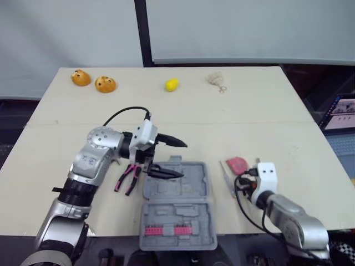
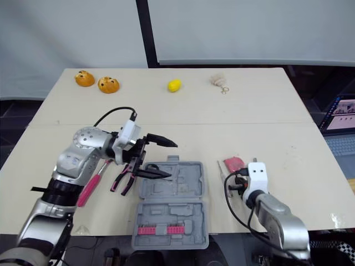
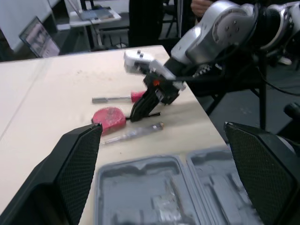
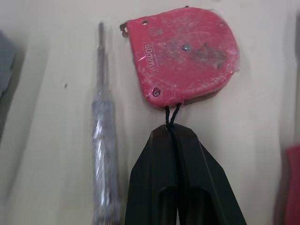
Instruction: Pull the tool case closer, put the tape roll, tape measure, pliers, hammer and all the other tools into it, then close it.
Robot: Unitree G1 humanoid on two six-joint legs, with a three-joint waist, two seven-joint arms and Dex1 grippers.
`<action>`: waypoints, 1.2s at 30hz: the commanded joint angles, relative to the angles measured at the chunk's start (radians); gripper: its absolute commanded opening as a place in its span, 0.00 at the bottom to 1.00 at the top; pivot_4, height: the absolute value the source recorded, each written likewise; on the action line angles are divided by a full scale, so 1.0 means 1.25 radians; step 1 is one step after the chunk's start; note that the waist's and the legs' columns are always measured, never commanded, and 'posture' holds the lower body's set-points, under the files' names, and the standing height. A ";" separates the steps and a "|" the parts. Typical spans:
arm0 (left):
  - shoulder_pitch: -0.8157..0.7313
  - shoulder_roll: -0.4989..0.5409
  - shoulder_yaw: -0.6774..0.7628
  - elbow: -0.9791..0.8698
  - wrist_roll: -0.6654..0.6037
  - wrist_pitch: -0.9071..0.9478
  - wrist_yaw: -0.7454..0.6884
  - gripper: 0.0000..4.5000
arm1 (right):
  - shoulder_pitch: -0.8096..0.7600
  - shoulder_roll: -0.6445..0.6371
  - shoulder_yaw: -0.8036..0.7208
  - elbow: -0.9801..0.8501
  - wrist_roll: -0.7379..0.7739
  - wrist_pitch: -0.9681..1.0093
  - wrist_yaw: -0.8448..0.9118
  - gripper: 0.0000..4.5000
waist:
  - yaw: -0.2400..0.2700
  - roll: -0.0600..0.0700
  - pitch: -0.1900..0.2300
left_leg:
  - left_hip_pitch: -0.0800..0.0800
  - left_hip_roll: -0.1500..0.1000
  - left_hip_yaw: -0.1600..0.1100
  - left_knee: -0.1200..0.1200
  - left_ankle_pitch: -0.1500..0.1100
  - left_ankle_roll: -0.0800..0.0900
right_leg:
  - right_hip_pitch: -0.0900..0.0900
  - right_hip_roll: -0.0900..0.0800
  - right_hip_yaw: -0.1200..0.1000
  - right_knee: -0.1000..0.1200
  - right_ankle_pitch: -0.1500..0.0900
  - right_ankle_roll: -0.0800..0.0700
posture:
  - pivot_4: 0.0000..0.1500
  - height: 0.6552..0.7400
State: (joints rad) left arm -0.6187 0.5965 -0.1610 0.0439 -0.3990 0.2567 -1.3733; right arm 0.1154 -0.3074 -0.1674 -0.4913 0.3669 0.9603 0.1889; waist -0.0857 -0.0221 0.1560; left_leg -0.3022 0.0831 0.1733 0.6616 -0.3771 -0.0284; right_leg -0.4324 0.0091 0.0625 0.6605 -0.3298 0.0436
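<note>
The right pincer (image 4: 172, 132) is clenched, its 2 black fingers (image 4: 152, 187) pressed together on the thin black cord (image 4: 171, 115) of the red tape measure (image 4: 185, 54). The tape measure lies flat on the desk (image 1: 249, 111), right of the tool case (image 1: 177, 205). Just beside it, on the case's side, lies a slim clear-handled tool (image 4: 104, 136), and a red-handled screwdriver (image 3: 117, 98) lies near its other side. The left pincer (image 1: 183, 159) is released, fingers spread wide, over the far half of the grey tool case. The case lies open at the desk's near edge, with a row of pink bits (image 1: 165, 230) in its near half. The pliers (image 1: 128, 178), with pink-and-black handles, lie on the desk just left of the case, and a pink handle (image 2: 90, 187) shows beside the left arm. Along the far edge sit an orange object (image 1: 81, 77), a 2nd orange one (image 1: 105, 84), a yellow one (image 1: 172, 85) and a beige one (image 1: 216, 79).
</note>
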 commanded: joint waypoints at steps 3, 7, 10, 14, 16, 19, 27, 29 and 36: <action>0.016 0.053 0.020 -0.011 -0.015 -0.008 -0.056 1.00 | 0.087 -0.003 -0.028 -0.139 0.044 0.042 0.010 0.00 | 0.001 0.000 0.000 | 0.000 0.000 0.000 0.000 0.000 0.000 | 0.000 -0.001 0.000 0.000 0.000 0.000 | 1.00 1.00; 0.038 0.102 0.040 -0.014 -0.029 0.000 -0.092 1.00 | 0.186 -0.007 -0.009 -0.206 0.052 0.044 0.018 0.00 | 0.002 0.000 0.000 | 0.000 0.000 -0.001 0.000 0.000 0.000 | 0.000 0.000 0.000 -0.001 0.000 0.000 | 1.00 1.00; 0.057 0.119 0.044 -0.028 -0.033 -0.002 -0.103 1.00 | 0.220 -0.002 0.001 -0.225 0.059 0.039 0.019 0.00 | 0.001 0.000 0.000 | 0.000 0.000 -0.001 -0.001 0.000 0.000 | 0.000 0.000 -0.001 -0.001 0.000 0.000 | 1.00 1.00; 0.080 0.135 0.049 -0.062 -0.045 0.010 -0.113 1.00 | 0.264 0.002 0.010 -0.245 0.065 0.037 0.015 0.00 | 0.001 -0.001 0.000 | 0.000 -0.001 -0.001 -0.001 0.000 0.000 | 0.000 -0.001 -0.001 -0.002 0.000 0.000 | 1.00 1.00; 0.089 0.147 0.056 -0.070 -0.052 0.014 -0.118 1.00 | 0.285 -0.001 0.016 -0.254 0.065 0.039 0.015 0.00 | 0.001 -0.001 0.000 | 0.000 -0.001 -0.001 -0.001 0.000 0.000 | 0.000 -0.001 -0.001 -0.002 0.000 0.000 | 1.00 1.00; 0.096 0.171 0.068 -0.064 -0.056 0.017 -0.119 1.00 | 0.305 -0.002 0.030 -0.264 0.064 0.037 0.016 0.00 | 0.001 -0.001 0.000 | 0.000 0.000 -0.001 -0.003 0.000 0.000 | 0.000 -0.001 -0.001 -0.002 0.000 -0.001 | 1.00 1.00; 0.134 0.199 0.082 -0.080 -0.053 0.002 -0.112 1.00 | 0.330 -0.006 0.051 -0.284 0.072 0.040 0.016 0.00 | 0.001 -0.001 0.000 | 0.000 0.000 -0.001 -0.005 0.000 0.000 | 0.000 -0.001 -0.001 -0.003 -0.001 -0.001 | 1.00 1.00; 0.137 0.197 0.082 -0.091 -0.056 0.007 -0.106 1.00 | 0.336 0.001 0.052 -0.287 0.073 0.040 0.009 0.00 | 0.002 -0.001 0.000 | 0.000 -0.001 -0.001 -0.006 0.000 0.000 | 0.000 -0.001 -0.001 -0.004 -0.001 -0.001 | 1.00 1.00; 0.141 0.198 0.085 -0.109 -0.061 0.018 -0.102 1.00 | 0.384 -0.013 0.086 -0.290 0.062 0.021 0.021 0.00 | 0.002 -0.002 0.000 | 0.000 -0.001 -0.001 -0.008 0.000 0.000 | 0.000 -0.001 -0.001 -0.006 -0.001 -0.001 | 1.00 1.00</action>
State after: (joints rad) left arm -0.4454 0.8378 -0.0792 -0.0668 -0.4488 0.2757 -1.4979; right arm 0.5737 -0.3126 -0.0724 -0.8230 0.4405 0.9996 0.1960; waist -0.0830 -0.0240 0.1560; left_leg -0.3019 0.0824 0.1719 0.6513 -0.3769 -0.0282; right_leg -0.4324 0.0080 0.0610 0.6527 -0.3307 0.0423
